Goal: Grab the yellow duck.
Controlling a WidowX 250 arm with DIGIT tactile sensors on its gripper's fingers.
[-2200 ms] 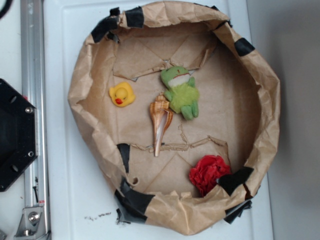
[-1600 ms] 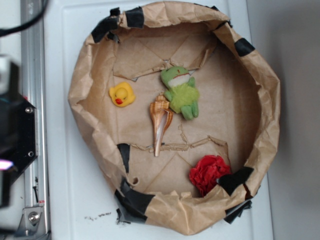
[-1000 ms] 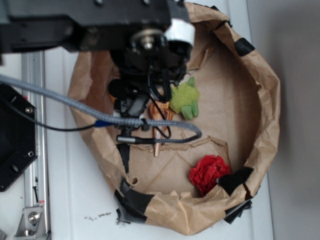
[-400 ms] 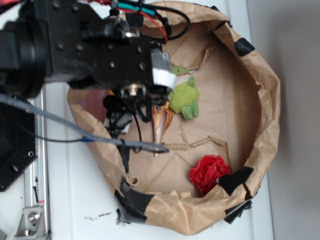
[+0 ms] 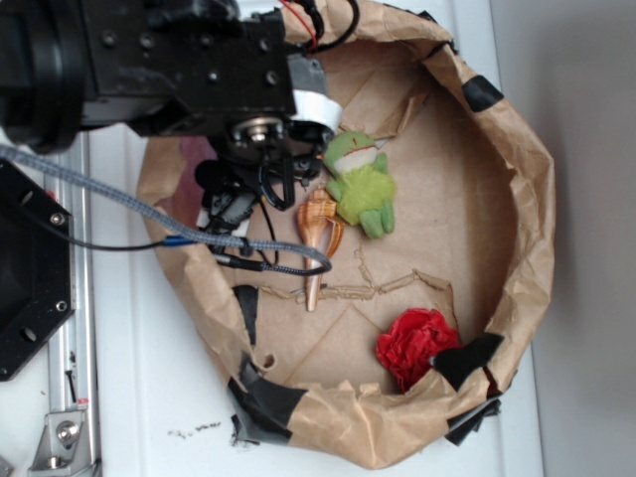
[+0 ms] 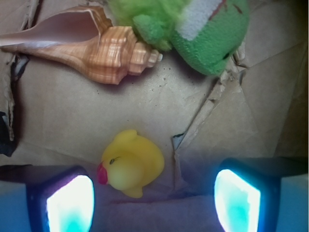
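— From the outside camera, what shows?

— My arm (image 5: 169, 70) covers the upper left of the paper-lined basket (image 5: 517, 149). The frog (image 5: 360, 184) and the shell (image 5: 318, 234) lie side by side at the middle, a red ball (image 5: 412, 343) near the lower rim. The duck is hidden under me.

— And from the wrist?

— My pincer (image 6: 154, 195) stands wide, fingers (image 6: 72, 203) apart. The duck (image 6: 131, 164) sits on the paper between them, nearer the left one, beak toward it. Shell (image 6: 87, 46) and frog (image 6: 203, 24) lie beyond.

Surface (image 5: 129, 397): white, smooth, a few dark specks near the front edge
Rail (image 5: 62, 397): silver metal, left side
Right strip (image 5: 586, 238): plain grey
Light: even, soft
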